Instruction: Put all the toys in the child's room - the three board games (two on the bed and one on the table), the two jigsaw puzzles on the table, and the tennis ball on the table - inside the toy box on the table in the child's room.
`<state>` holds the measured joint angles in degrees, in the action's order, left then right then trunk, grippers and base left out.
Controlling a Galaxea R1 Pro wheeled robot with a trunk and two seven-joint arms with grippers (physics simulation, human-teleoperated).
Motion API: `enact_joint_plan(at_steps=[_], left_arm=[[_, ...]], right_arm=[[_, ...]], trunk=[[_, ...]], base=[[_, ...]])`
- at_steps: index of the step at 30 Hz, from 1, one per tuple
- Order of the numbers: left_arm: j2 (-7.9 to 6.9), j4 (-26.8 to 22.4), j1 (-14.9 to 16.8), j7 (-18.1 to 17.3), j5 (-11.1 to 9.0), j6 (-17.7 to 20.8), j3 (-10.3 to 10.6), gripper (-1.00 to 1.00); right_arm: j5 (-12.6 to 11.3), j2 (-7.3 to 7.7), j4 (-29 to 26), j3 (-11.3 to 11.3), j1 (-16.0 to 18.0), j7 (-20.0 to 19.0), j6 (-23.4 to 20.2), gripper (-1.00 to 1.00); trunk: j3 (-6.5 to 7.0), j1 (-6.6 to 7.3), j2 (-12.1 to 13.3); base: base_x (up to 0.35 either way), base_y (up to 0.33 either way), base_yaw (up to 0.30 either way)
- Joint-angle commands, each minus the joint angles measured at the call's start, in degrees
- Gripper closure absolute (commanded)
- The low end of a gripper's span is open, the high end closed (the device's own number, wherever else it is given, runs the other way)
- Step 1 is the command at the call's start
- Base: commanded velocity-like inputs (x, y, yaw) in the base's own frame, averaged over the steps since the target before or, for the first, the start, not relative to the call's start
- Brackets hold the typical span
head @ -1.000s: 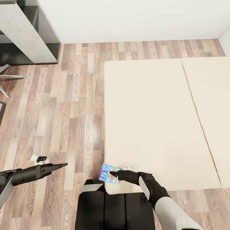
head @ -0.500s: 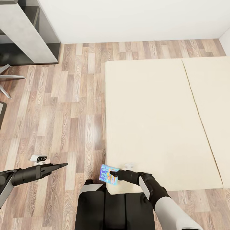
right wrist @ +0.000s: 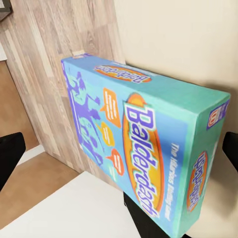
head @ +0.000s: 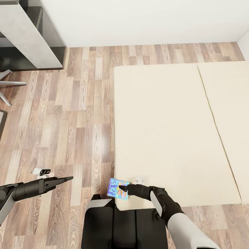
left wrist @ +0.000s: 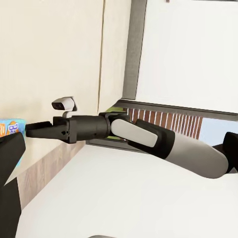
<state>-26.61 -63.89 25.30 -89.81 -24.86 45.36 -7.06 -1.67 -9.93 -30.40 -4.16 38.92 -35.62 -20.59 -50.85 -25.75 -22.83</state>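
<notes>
A blue board game [head: 115,187] with orange marks lies on the near left corner of the cream bed [head: 166,131], overhanging the floor. My right gripper [head: 121,188] reaches it from the right. In the right wrist view the board game [right wrist: 144,148] looms close, lettered "Balderdash", with one dark finger [right wrist: 10,156] beside each of its ends, so the gripper is open. In the left wrist view the right gripper [left wrist: 30,130] has its tips at the board game [left wrist: 9,127]. My left gripper [head: 68,178] hangs open over the plank floor, left of the box, holding nothing.
The grey-topped table [head: 27,34] with its dark side panel stands at the far left by the white wall. Chair legs [head: 8,84] poke in at the left edge. Wood floor [head: 79,114] runs between table and bed. My dark trunk [head: 121,224] sits below the box.
The whole picture slid slightly to the right between one second ago and half a second ago, as the camera moved. Both arms and the board game have kept their places.
</notes>
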Motion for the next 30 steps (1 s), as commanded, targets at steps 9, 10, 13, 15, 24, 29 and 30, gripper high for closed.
enact_joint_plan(at_steps=[9,10,13,15,24,29,30], left_arm=[[-0.02,-0.01,0.01,-0.19,-0.02,0.61,0.02,-1.00],[-0.02,-0.01,0.01,-0.19,-0.02,0.61,0.02,-1.00],[-0.02,-0.01,0.01,-0.19,-0.02,0.61,0.02,-1.00],[-0.02,-0.01,0.01,-0.19,-0.02,0.61,0.02,-1.00],[-0.02,0.01,0.01,-0.19,-0.07,0.61,0.02,-1.00],[-0.02,0.01,0.01,-0.19,-0.02,0.61,0.02,-1.00],[-0.02,0.02,0.01,-0.19,-0.02,0.61,0.02,-1.00]], right_arm=[[-0.17,-0.07,-0.09,-0.50,0.01,-0.24,-0.51,-1.00],[-0.17,-0.07,-0.09,-0.50,0.01,-0.24,-0.51,-1.00],[-0.17,-0.07,-0.21,-0.48,0.01,-0.24,-0.51,-1.00],[-0.17,-0.07,-0.33,-0.45,0.01,-0.24,-0.51,-1.00],[-0.17,-0.07,-0.53,-0.41,0.01,-0.24,-0.51,-1.00],[-0.17,-0.07,-0.54,-0.41,0.01,-0.24,-0.51,-1.00],[-0.17,-0.07,-0.54,-0.41,0.01,-0.24,-0.51,-1.00]], trunk=[[-0.06,-0.03,-0.09],[-0.06,-0.03,-0.09],[0.02,-0.03,-0.09],[0.15,-0.03,-0.09],[0.95,-0.03,-0.09],[1.42,-0.03,-0.09],[1.51,-0.03,-0.09]], base=[[0.000,0.000,0.000],[0.000,0.000,0.000],[0.000,0.000,0.000],[0.000,0.000,0.000],[0.000,0.000,0.000],[0.000,0.000,0.000],[0.000,0.000,0.000]])
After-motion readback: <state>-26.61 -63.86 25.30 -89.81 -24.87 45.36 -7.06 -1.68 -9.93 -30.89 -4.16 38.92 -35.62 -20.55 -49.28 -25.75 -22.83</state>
